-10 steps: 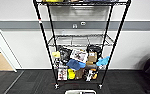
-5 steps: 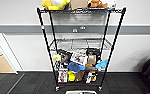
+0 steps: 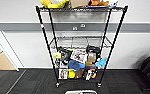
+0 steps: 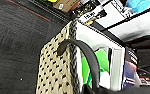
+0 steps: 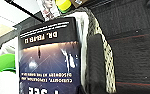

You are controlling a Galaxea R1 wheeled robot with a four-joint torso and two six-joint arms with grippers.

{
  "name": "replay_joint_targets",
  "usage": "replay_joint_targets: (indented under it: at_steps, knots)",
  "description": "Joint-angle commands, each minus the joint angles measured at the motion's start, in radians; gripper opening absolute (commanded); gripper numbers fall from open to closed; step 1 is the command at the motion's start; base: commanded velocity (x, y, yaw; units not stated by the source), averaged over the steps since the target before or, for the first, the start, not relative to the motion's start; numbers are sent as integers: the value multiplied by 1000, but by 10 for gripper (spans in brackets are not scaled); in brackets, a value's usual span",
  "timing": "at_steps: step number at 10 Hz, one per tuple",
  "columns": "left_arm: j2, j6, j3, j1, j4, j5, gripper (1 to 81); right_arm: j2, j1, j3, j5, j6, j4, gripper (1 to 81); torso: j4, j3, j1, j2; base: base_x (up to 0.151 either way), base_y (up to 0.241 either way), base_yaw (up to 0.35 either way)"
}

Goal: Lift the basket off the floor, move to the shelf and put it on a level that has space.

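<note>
Closer now stands the shelf [image 3: 79,45]; both grippers' grip can't be told, so the basket [image 4: 58,67] might slip.

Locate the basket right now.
In the head view the basket sits at the bottom centre, in front of the shelf, above the floor; its woven side fills the left wrist view.

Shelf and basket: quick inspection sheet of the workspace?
Surface: dark carpet floor.
Job's things: black wire shelf against the wall; second tier looks bare; woven basket holds a dark book and something green.
Clutter: top and two lower tiers crowded with mixed items.
Grippers: both close against the basket; fingers not readable.
Cables: dark curved strap over the basket rim.
Surroundings: white wall, grey band.
</note>
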Motion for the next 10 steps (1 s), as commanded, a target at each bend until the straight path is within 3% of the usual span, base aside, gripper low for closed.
replay_joint_targets:
  at_steps: [1, 2, 4, 10]
  knots:
    - [-77, -17, 115, -135, -23, -47, 10, -26, 141, 94, 49, 11, 2, 10, 0, 0, -62, 96, 0, 0, 0]
    - [-75, -17, 117, -135, -23, -47, 10, -22, 148, 104, 49, 11, 3, 10, 0, 0, -84, 131, 0, 0, 0]
    - [-70, -17, 118, -135, -23, -47, 10, -19, 155, 121, 47, 11, 3, 10, 0, 78, -127, 196, 0, 0, 0]
    - [-77, -16, 126, -125, -21, -47, 10, -50, 135, 161, 50, 12, 2, 10, 0, 239, -245, 379, 0, 0, 0]
